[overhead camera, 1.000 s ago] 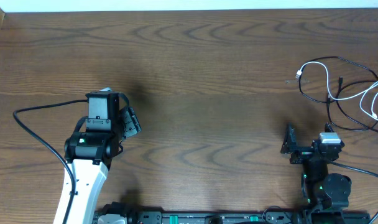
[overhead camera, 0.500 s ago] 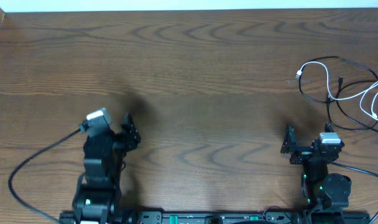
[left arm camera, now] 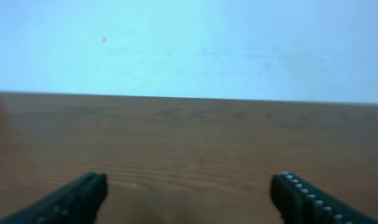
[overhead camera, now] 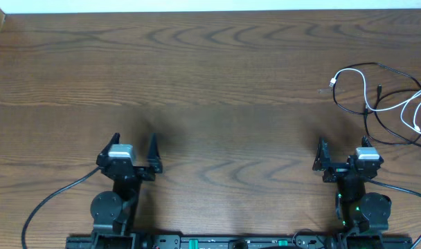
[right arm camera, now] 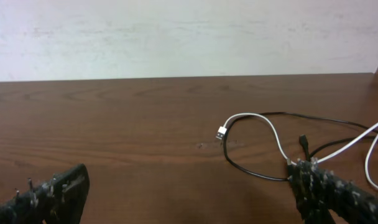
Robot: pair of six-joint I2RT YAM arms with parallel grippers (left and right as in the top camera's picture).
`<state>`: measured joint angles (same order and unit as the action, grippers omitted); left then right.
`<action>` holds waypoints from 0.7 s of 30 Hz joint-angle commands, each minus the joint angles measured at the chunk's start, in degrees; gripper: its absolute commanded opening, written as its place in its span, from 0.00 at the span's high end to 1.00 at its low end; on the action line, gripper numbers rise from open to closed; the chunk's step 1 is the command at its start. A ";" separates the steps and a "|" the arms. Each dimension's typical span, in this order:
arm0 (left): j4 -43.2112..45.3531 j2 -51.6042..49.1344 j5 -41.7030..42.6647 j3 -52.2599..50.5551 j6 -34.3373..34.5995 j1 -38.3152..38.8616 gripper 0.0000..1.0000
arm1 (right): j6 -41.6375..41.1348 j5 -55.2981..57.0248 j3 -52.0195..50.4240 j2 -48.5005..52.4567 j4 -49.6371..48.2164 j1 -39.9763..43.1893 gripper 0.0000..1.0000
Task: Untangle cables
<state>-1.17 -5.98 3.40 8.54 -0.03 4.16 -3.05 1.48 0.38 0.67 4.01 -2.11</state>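
A thin white cable (overhead camera: 365, 87) and a thin black cable (overhead camera: 349, 108) lie looped over each other at the table's right edge. In the right wrist view the white cable (right arm camera: 273, 133) with its plug and the black cable (right arm camera: 251, 169) lie ahead and to the right. My right gripper (overhead camera: 342, 155) is open and empty at the front right, just short of the cables; its fingers (right arm camera: 189, 186) are spread wide. My left gripper (overhead camera: 134, 149) is open and empty at the front left, far from the cables; its fingers (left arm camera: 189, 193) frame bare table.
The wooden table (overhead camera: 217, 83) runs back to a pale wall (right arm camera: 176, 31). Thick black arm wires trail near each base: one at the front left (overhead camera: 55, 197) and one at the front right (overhead camera: 404, 190).
My left arm has drawn back toward the front edge and folded down at its base, its gripper turning to face forward. The right arm and the cables have not moved.
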 commanded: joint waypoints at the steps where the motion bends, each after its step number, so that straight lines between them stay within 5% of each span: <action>1: 1.38 3.93 7.72 -3.69 -9.11 -0.24 0.02 | -0.76 0.09 -0.07 -0.35 0.20 -0.24 0.01; 21: -1.79 5.92 12.04 -8.31 -12.98 -0.24 0.02 | -0.76 0.09 -0.07 -0.35 0.20 -0.24 0.01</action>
<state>-0.16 -0.58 12.84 0.78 -12.32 4.16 -3.05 1.48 0.38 0.67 4.01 -2.11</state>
